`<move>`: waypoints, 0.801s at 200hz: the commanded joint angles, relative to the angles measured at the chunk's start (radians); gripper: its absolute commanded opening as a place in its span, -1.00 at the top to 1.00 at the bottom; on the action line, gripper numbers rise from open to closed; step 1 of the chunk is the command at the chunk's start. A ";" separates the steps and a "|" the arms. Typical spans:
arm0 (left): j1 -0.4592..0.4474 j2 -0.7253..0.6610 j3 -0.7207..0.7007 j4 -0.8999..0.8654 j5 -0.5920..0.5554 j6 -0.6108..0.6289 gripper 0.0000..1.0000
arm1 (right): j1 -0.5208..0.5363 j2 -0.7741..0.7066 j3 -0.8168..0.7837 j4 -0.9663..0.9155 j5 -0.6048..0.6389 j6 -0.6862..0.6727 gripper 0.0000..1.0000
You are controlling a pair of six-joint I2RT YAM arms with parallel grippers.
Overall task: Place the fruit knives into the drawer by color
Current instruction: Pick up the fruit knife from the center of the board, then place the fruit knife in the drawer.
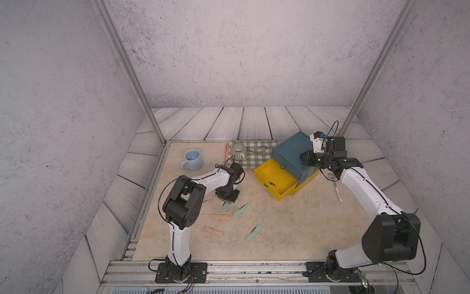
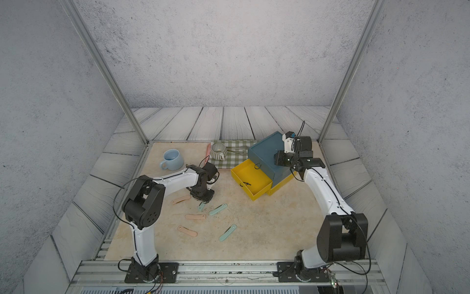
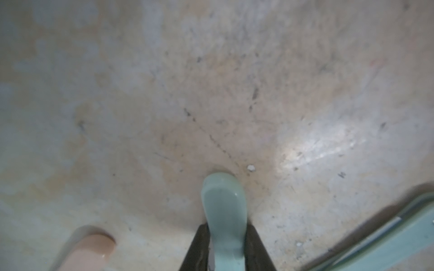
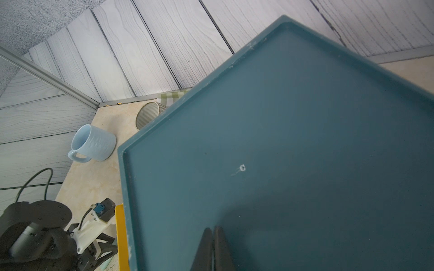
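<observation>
The pulled-out yellow drawer (image 1: 276, 178) looks empty from here, so I judge most of the sorting is left. Three pink knives (image 1: 220, 216) and two teal knives (image 1: 242, 209) lie on the table (image 1: 292, 229) near the left claw (image 3: 225, 225). That claw pinches a third teal knife (image 3: 223, 206) by its sides, low over the table. The right claw (image 4: 213, 231), pressed together, rests on top of the drawer chest (image 4: 305, 140).

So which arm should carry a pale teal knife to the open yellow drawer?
Left: the left arm's fingers clamp the pale teal folded knife; the right arm's fingers hang shut over the dark teal drawer chest.
</observation>
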 commanded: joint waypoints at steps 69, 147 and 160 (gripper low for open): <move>0.005 -0.294 0.059 -0.030 0.118 -0.223 0.91 | 0.005 0.099 -0.099 -0.370 0.079 0.009 0.84; -0.022 -0.409 0.024 0.400 0.451 -0.548 0.85 | 0.004 0.107 -0.094 -0.365 0.072 0.015 0.84; -0.041 -0.385 0.044 0.436 0.453 -0.577 0.85 | 0.004 0.107 -0.094 -0.365 0.071 0.017 0.84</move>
